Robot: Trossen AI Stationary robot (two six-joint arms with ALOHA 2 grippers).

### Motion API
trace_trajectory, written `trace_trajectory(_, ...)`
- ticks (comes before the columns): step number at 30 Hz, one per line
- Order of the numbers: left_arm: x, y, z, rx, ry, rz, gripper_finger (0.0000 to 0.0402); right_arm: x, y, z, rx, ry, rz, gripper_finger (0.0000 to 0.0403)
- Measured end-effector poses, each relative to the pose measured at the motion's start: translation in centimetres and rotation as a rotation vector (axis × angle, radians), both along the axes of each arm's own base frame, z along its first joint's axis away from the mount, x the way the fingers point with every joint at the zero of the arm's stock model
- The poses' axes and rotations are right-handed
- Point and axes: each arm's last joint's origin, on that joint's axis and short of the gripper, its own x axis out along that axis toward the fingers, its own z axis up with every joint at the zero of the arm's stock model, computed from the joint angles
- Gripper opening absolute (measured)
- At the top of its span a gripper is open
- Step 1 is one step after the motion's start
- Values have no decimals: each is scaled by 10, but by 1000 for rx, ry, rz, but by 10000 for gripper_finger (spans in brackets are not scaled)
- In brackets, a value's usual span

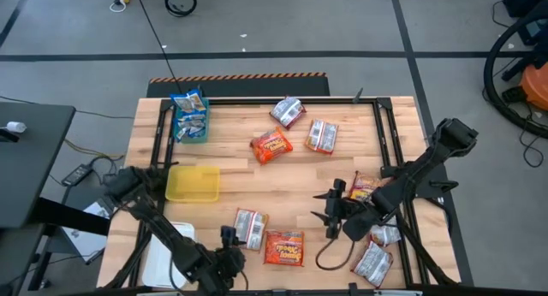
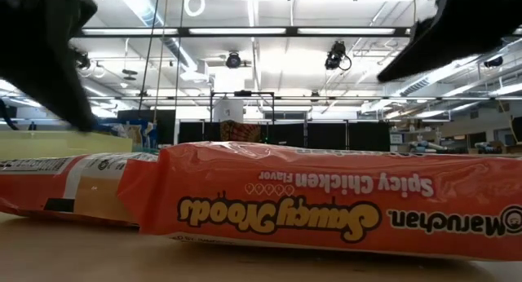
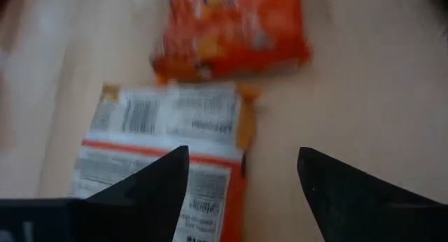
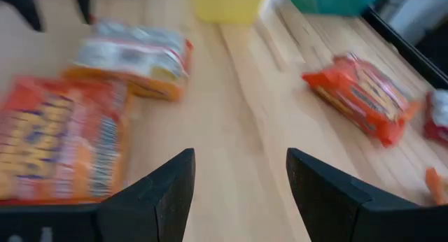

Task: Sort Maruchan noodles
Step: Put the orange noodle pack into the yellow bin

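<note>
Carefully, my left gripper, released at lower centre, should straddle the silver-white packet squarely before clenching.

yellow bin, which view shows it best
The high view: the yellow bin shows whole from above, left of centre. The right wrist view catches only its lower edge; the low view a pale strip; the left wrist view nothing.

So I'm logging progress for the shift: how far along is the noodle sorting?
Barely begun. Done: only the teal bin holds packets, blue-and-white ones. The yellow bin is empty. In hand: nothing; the left gripper hovers with open jaws by the silver-white packet and orange packet, and the right gripper is open over bare table. Left: about nine packets still lie loose on the table.
</note>
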Motion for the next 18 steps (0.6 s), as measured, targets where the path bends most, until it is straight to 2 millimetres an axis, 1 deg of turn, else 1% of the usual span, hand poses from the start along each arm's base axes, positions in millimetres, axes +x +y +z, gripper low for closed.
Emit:
trace_trajectory(2,2,-1,-6,68,53,1,263,1,-4,-5,-9,14,-15,231)
trace_trajectory(3,2,-1,-6,103,69,1,261,2,-4,-7,-11,19,-19,231)
trace_trajectory(6,6,0,-9,192,76,-3,259,4,-7,-13,-15,42,-23,231)
trace_trajectory(11,7,0,-21,324,125,-99,258,5,-7,-18,-31,77,-8,231)
trace_trajectory(15,8,0,-26,337,149,-119,250,4,-7,-15,-17,78,18,231)
trace_trajectory(18,11,2,-26,285,126,-56,214,3,-7,-9,-29,79,58,231)
